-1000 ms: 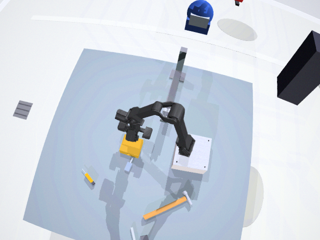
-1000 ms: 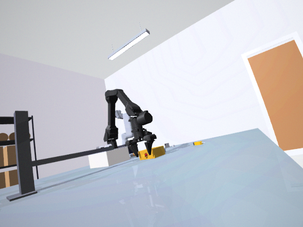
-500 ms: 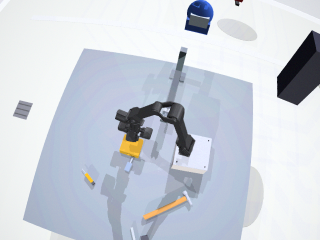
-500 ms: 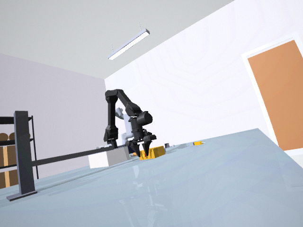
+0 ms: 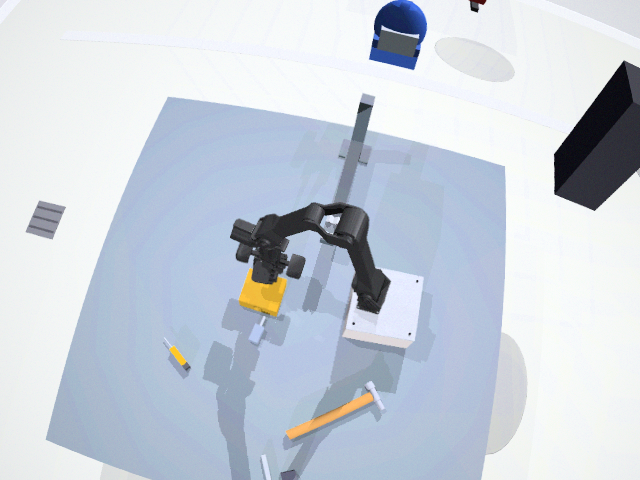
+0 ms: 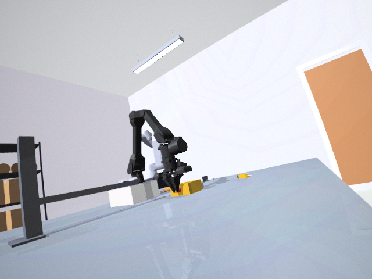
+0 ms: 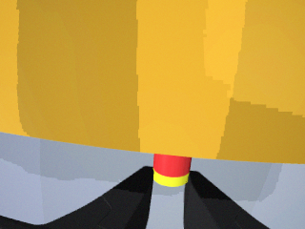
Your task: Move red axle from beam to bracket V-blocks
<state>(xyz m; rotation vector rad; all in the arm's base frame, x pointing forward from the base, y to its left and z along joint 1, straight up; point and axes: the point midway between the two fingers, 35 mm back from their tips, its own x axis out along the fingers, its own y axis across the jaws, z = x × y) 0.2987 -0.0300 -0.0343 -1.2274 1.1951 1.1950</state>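
Observation:
The yellow beam (image 5: 262, 298) (image 6: 195, 186) (image 7: 176, 72) sits on the blue-grey table top. The red axle (image 7: 172, 164) (image 6: 179, 190) sticks out of the beam's side and ends in a yellow band; the rest of it is hidden inside the beam. My gripper (image 7: 170, 178) (image 6: 177, 190) is shut on this protruding end, with one black fingertip on each side, just clear of the beam's face. In the top view the fingertips are hidden behind the wrist. I cannot tell which object is the bracket with the V-blocks.
A pale block with a thin pin (image 5: 256, 333) lies close to the beam's other side. A yellow-handled tool (image 5: 178, 356), a hammer (image 5: 330, 415) and a white base box (image 5: 395, 310) stand or lie around. A dark post (image 6: 29, 186) carries a long bar. A small pale object (image 5: 331, 222) shows under the arm.

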